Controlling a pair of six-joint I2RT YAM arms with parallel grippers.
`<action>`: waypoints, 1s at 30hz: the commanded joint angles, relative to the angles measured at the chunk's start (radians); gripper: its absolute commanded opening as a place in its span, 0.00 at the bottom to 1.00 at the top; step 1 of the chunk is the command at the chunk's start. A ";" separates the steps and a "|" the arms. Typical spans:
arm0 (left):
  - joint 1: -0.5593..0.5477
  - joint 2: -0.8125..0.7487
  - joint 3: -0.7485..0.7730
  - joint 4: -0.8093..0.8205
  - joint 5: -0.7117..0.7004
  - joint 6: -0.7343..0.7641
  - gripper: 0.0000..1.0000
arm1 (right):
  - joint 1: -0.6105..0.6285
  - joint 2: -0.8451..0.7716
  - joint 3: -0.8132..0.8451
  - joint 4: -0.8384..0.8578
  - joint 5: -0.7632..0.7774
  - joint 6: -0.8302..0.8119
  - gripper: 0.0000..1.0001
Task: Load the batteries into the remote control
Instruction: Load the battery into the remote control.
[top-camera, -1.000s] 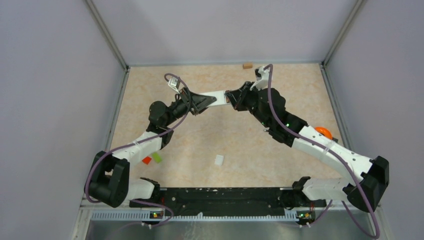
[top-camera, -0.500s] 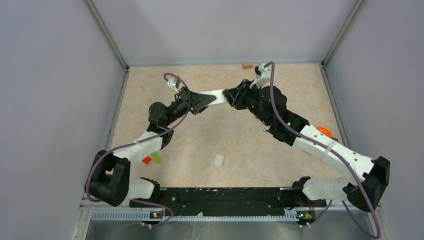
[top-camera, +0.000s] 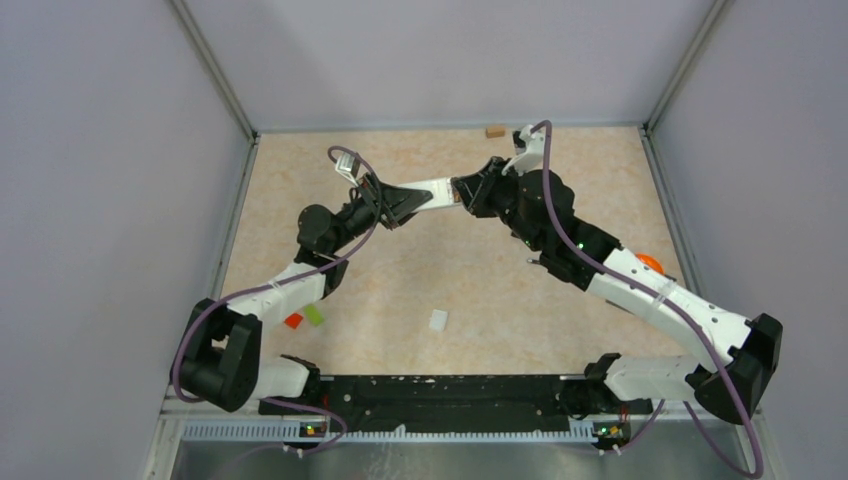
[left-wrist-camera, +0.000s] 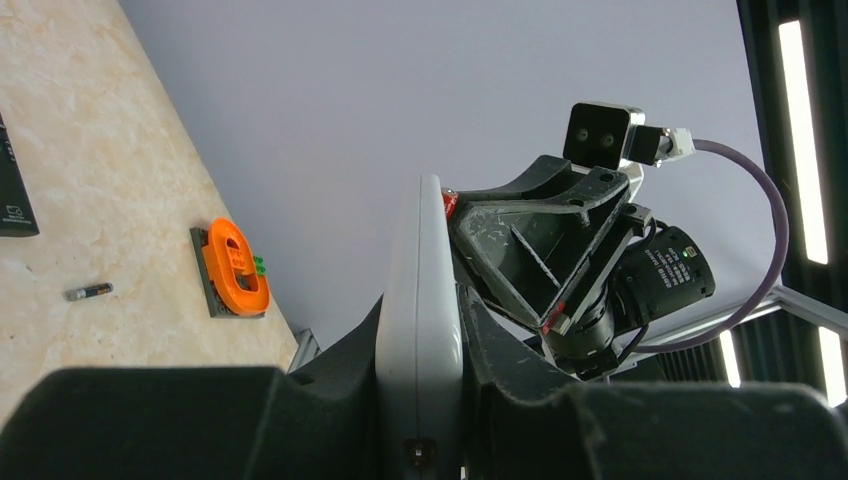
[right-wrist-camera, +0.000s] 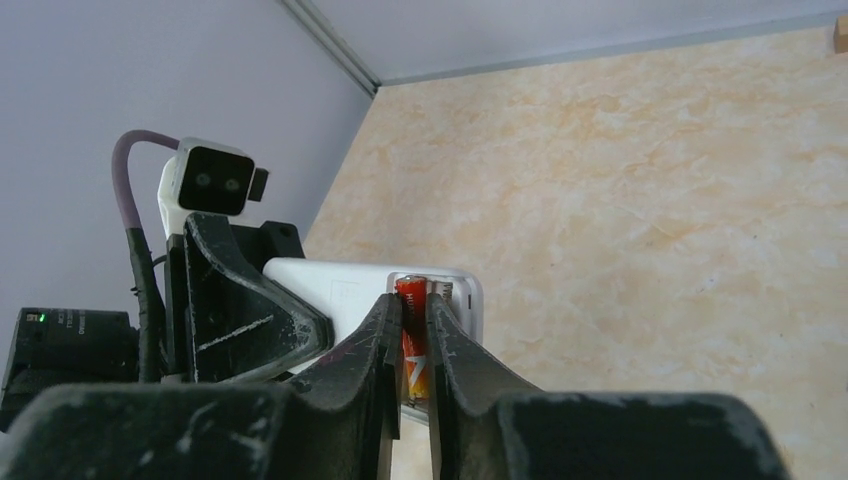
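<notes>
You're pushing on the red battery (right-wrist-camera: 413, 360) with your right gripper's fingertips, pressing it into the end of the remote (right-wrist-camera: 340, 290); your left gripper (left-wrist-camera: 420, 335) is clamping the remote's other end.

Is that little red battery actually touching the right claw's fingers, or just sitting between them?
Touching. The right wrist view shows the red battery in the white remote's battery compartment, the right gripper's fingertips pressed against it.
</notes>
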 joint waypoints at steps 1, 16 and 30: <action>-0.003 -0.013 0.007 0.104 0.003 -0.010 0.00 | 0.012 0.011 0.046 -0.007 0.052 0.008 0.12; -0.003 0.010 0.004 0.193 0.006 -0.086 0.00 | 0.012 0.028 0.009 0.083 0.060 0.078 0.08; -0.002 0.031 0.002 0.224 0.003 -0.086 0.00 | 0.013 -0.010 0.039 0.010 0.049 0.061 0.31</action>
